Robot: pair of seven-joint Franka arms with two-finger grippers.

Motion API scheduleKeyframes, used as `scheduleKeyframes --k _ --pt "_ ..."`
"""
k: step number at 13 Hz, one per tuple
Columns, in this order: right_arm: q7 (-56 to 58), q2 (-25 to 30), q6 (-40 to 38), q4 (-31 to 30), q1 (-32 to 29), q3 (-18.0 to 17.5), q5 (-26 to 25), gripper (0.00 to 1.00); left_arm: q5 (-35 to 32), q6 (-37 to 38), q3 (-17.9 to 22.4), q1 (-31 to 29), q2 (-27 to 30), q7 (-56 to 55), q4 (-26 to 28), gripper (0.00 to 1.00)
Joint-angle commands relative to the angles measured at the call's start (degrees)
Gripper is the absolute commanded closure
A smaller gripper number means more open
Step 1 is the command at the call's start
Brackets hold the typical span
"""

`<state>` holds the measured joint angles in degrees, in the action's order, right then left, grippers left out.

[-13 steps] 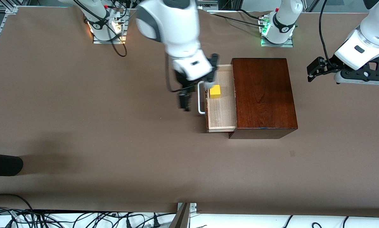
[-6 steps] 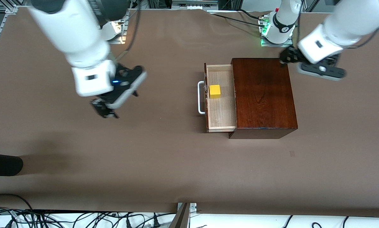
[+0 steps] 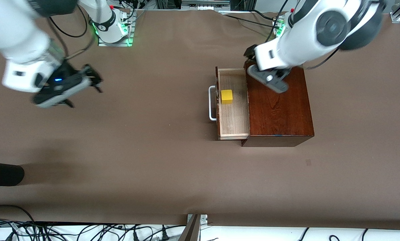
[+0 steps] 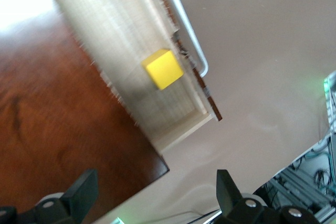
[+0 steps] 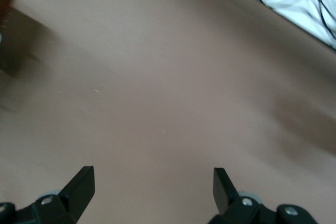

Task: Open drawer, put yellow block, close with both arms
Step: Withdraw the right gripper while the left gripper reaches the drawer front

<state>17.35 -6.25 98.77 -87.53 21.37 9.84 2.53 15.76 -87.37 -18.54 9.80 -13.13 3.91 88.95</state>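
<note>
Drawer (image 3: pixel 232 103) open, yellow block (image 3: pixel 226 96) lying inside it.

The right tool (image 3: pixel 81 87), spread and empty, has pulled away from the handle (image 3: pixel 212 102) and now hangs over bare table (image 3: pixel 153 160) toward its own end, well apart from the drawer. The left tool (image 3: pixel 250 55), fingers (image 4: pixel 81 195) spread and empty, has swung in over the wooden box (image 3: pixel 278 103), with the block below and ahead of it. Placing looks done; closing remains.
</note>
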Motion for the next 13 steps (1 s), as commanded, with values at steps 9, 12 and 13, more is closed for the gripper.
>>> scheduleKeyframes --k 9,12,13 --pt "-10.93 4.94 -3.41 -5.11 -8.19 -2.19 0.19 0.0 -11.58 -21.43 0.26 18.58 -23.85 19.75 -12.67 0.0" --pt "-10.23 4.41 -3.32 -4.32 -8.19 -2.11 0.02 0.0 -12.85 -21.79 0.52 20.86 -26.77 25.79 -13.02 0.0" --pt "-10.23 4.41 -3.93 -3.1 -8.28 -2.11 -0.07 0.0 -16.16 -22.31 0.61 21.83 -27.12 26.06 -12.93 0.0"
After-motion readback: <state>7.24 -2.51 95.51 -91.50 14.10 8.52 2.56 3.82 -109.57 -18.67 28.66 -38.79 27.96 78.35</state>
